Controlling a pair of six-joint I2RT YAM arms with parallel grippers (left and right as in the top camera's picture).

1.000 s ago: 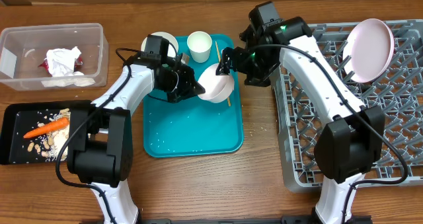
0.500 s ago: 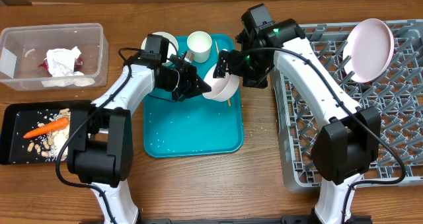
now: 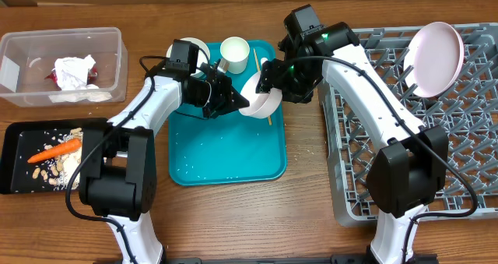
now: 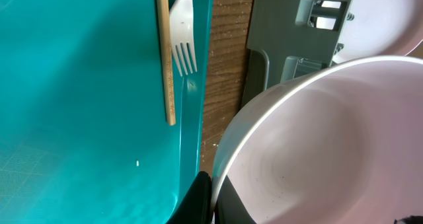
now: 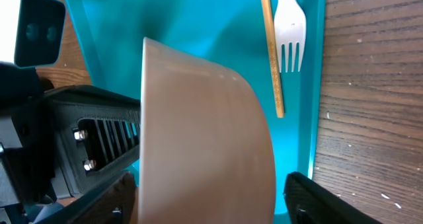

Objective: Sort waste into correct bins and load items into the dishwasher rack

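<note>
My left gripper (image 3: 243, 102) is shut on the rim of a white bowl (image 3: 261, 102) and holds it tilted above the right side of the teal tray (image 3: 226, 155). In the left wrist view the jaws (image 4: 213, 197) pinch the bowl's rim (image 4: 317, 138). My right gripper (image 3: 272, 81) is open, with its fingers (image 5: 211, 184) on either side of the same bowl (image 5: 205, 138). A wooden chopstick (image 3: 255, 61) and a white fork (image 5: 289, 26) lie on the tray. A white cup (image 3: 234, 52) and a second bowl (image 3: 191, 47) stand at the tray's far edge.
The grey rack (image 3: 436, 163) at the right holds a pale pink plate (image 3: 436, 58) on edge. The clear tub (image 3: 62, 65) at the far left holds a crumpled napkin (image 3: 74, 71). The black tray (image 3: 19, 159) holds the carrot (image 3: 54, 150) and beige scraps.
The left gripper has lifted and tilted the bowl a little to the right. The right gripper has closed in so its fingers straddle the bowl.
</note>
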